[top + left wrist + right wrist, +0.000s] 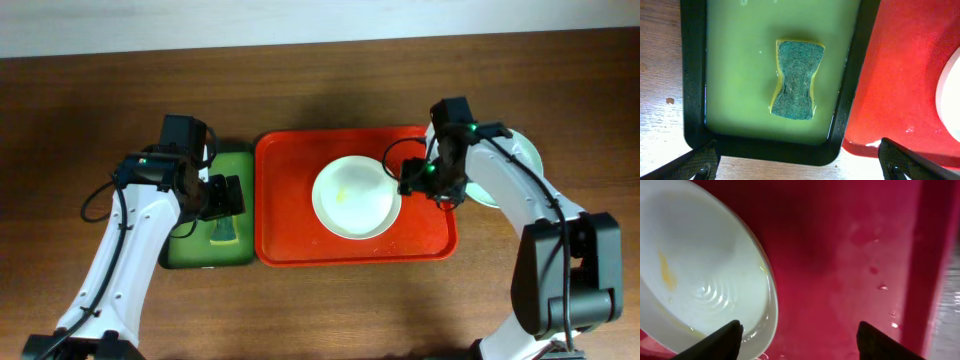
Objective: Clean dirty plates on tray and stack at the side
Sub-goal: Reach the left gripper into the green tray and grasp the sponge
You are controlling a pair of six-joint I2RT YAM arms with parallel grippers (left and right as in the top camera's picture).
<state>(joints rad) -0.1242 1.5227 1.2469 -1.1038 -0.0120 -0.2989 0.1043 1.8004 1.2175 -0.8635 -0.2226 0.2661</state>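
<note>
A cream-white plate (355, 197) with a small yellow smear lies in the middle of the red tray (290, 240). My right gripper (413, 180) is open and low over the tray at the plate's right rim. In the right wrist view the gripper (800, 340) has one finger over the plate's (700, 265) rim and the other over the bare, wet tray (850, 255). A pale blue-green plate (525, 155) lies on the table right of the tray, mostly hidden by the right arm. My left gripper (228, 195) is open and empty.
A smaller green tray (240, 160) with a dark rim stands left of the red tray. It holds a yellow sponge with a green scrub top (796, 80). My left gripper (797, 160) hovers above its middle. The red tray's corner (900, 75) shows to the right.
</note>
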